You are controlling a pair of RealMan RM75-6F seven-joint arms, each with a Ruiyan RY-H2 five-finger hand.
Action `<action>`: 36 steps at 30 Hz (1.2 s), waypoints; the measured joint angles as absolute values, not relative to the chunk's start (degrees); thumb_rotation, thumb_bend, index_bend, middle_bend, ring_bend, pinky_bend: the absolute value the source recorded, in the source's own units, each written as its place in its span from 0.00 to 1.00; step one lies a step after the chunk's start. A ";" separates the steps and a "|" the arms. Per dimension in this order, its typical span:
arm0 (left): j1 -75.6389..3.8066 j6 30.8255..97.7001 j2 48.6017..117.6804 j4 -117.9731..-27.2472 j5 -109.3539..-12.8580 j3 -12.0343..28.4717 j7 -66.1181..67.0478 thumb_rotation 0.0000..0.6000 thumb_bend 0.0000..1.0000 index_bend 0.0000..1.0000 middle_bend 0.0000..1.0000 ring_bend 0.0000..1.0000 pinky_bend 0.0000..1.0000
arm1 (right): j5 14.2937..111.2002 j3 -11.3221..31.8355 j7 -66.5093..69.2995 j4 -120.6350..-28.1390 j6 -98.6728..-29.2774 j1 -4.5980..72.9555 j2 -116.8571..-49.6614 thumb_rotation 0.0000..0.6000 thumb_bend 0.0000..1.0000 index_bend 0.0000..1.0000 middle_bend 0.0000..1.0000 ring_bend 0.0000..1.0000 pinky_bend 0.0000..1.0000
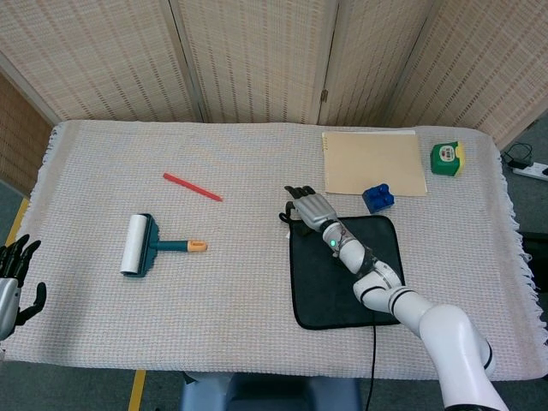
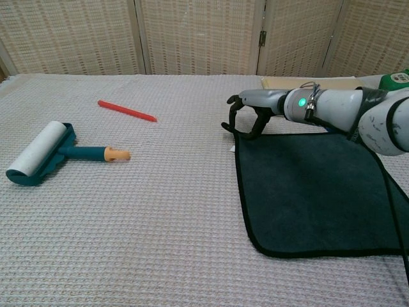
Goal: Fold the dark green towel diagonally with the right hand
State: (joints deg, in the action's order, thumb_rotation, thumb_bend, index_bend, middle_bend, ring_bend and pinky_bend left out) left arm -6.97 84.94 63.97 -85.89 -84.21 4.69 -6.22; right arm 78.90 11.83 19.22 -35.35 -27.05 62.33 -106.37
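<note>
Dark green towel [image 2: 316, 192] lies flat; the right hand [image 1: 310, 208] curls over its far-left corner, grip unclear. Left hand [image 1: 12, 276], partly cropped, spread empty.

The flat dark green towel [image 1: 343, 271] serves as landmark. Well left of it lies the teal-handled white lint roller [image 1: 142, 245], with the thin red stick [image 1: 193, 187] behind that. Behind the towel's right part sits the small blue toy brick [image 1: 378, 198] at the front edge of the tan paper folder [image 1: 373, 161]; the green tape measure [image 1: 446, 157] lies right of the folder.
</note>
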 measured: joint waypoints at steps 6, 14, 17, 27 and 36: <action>-6.98 85.07 64.05 -85.55 -84.06 4.89 -6.50 1.00 0.64 0.01 0.03 0.00 0.00 | 79.94 10.82 21.28 -33.86 -26.38 63.31 -107.15 1.00 0.45 0.42 0.00 0.00 0.00; -7.06 85.10 64.35 -85.02 -84.13 4.97 -6.78 1.00 0.64 0.00 0.03 0.00 0.00 | 80.83 9.66 23.38 -32.73 -26.36 63.53 -107.22 1.00 0.48 0.50 0.00 0.00 0.00; -7.06 85.20 64.37 -85.00 -84.18 4.99 -6.78 1.00 0.64 0.00 0.03 0.00 0.00 | 80.96 9.26 23.63 -32.24 -25.87 63.61 -107.32 1.00 0.50 0.52 0.01 0.00 0.00; -7.06 85.54 64.55 -84.64 -84.60 4.97 -7.21 1.00 0.64 0.00 0.03 0.00 0.00 | 81.51 8.53 24.52 -31.45 -26.90 63.58 -107.63 1.00 0.54 0.57 0.05 0.02 0.00; -6.92 86.28 64.73 -84.26 -84.91 5.08 -7.37 1.00 0.65 0.00 0.03 0.00 0.00 | 82.01 8.18 25.66 -33.16 -28.66 63.13 -106.36 1.00 0.55 0.57 0.05 0.02 0.00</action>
State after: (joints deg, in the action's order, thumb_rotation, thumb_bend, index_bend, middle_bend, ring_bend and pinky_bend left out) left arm -6.92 86.28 64.73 -84.26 -84.91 5.08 -7.37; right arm 82.01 8.18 25.66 -33.16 -28.66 63.13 -106.36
